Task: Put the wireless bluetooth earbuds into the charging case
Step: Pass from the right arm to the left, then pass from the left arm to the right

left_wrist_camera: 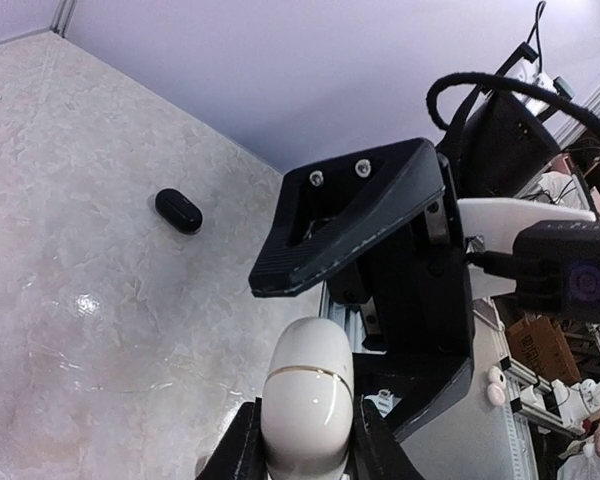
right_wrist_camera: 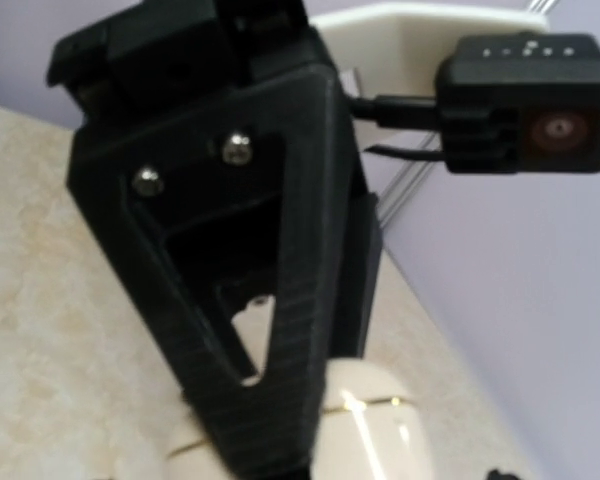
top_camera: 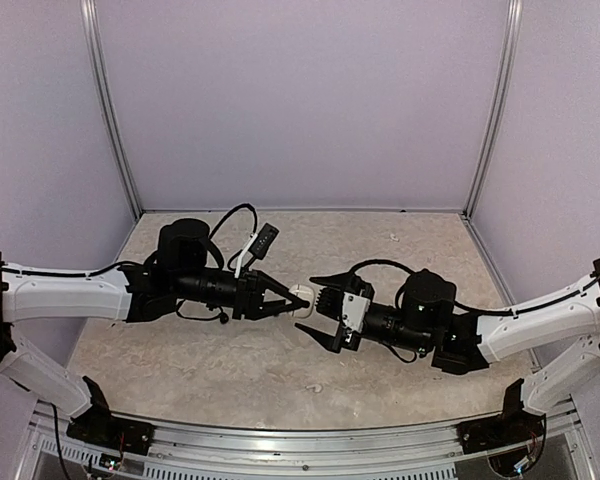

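Charging case [left_wrist_camera: 305, 395], white and pebble-shaped, lid closed with a thin seam showing, is clamped between the fingers of the left gripper [top_camera: 288, 299] over the middle of the marble-look table [top_camera: 230, 370]. Right gripper [top_camera: 307, 306] faces it from the opposite side, fingers spread wide, one on each side of the case's free end; can't tell if they touch it. Right wrist view is blurry, and the left gripper's finger covers part of the case. Black oval object [left_wrist_camera: 178, 210], possibly a second case, lies on the table well apart. Earbuds can't be made out in any view.
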Controlling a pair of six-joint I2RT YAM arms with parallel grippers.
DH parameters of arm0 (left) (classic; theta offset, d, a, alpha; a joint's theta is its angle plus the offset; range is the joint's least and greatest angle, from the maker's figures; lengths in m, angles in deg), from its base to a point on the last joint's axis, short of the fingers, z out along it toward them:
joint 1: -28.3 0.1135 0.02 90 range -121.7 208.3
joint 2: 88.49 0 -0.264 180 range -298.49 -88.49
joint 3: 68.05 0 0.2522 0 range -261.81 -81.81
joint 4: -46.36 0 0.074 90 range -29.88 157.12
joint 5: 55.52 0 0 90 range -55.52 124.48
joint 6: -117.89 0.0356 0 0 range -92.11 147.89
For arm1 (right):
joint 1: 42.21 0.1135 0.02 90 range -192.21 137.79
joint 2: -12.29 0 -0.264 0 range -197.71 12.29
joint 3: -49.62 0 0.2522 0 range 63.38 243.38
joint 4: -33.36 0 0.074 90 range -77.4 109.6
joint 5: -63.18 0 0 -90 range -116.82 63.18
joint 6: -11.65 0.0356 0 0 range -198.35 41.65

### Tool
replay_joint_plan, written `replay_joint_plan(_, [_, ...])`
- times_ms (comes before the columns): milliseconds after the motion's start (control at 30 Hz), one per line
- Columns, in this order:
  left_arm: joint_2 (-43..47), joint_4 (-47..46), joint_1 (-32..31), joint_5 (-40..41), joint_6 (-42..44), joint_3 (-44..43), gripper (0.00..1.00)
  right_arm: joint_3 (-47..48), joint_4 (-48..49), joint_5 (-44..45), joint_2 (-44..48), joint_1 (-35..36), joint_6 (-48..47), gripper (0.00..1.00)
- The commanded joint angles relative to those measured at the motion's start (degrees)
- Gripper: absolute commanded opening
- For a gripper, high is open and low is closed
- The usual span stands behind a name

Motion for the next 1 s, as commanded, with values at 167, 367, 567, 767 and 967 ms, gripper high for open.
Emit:
replay_joint_plan(167, [1.83, 17.17, -0.01, 6.13, 18.89, -4.98, 0.13, 4.76, -24.88, -17.2, 8.76, -6.44, 12.75, 0.69])
replay_joint_plan(367, [3.14, 25.16, -3.39, 13.36, 30.6, -7.37, 0.13, 8.37, -31.04, -31.04, 9.02, -12.94, 20.28, 0.55])
replay_joint_plan(567, [1.86, 27.68, -6.59, 16.51, 34.0, -9.63, 0.12, 12.84, -37.06, -37.44, 5.0, -14.02, 20.78, 0.49])
replay_joint_plan(767, [1.27, 26.88, -8.1, 17.44, 34.64, -10.18, 0.12, 14.02, -37.72, -40.02, 2.89, -14.0, 20.85, 0.47])
replay_joint_plan(967, [0.67, 27.09, -8.91, 17.64, 35.55, -10.89, 0.12, 15.2, -37.74, -40.08, 0.71, -13.84, 20.8, 0.44])
